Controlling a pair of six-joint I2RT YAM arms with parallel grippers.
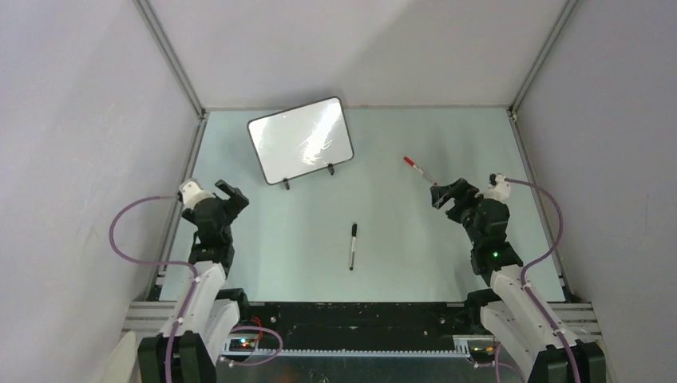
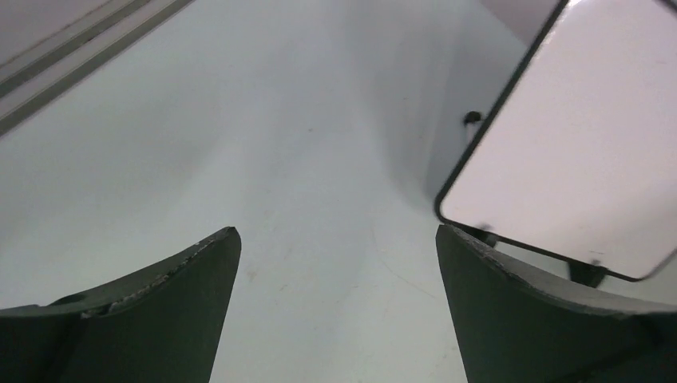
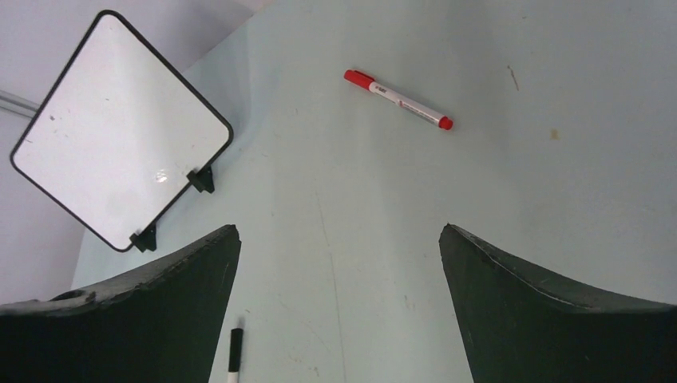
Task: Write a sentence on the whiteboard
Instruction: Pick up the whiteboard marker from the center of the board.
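Whiteboard upright, beyond left fingers, apart (right fingers farther).

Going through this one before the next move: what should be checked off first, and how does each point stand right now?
1. Whiteboard upright on its feet: ok.
2. Its face blank, free for writing: ok.
3. Red marker lying free, nothing over it: ok.
4. Right gripper open and empty, facing the red marker: ok.
5. Left gripper open, empty, apart from the whiteboard: ok.
6. Red marker's cap off: cannot tell.
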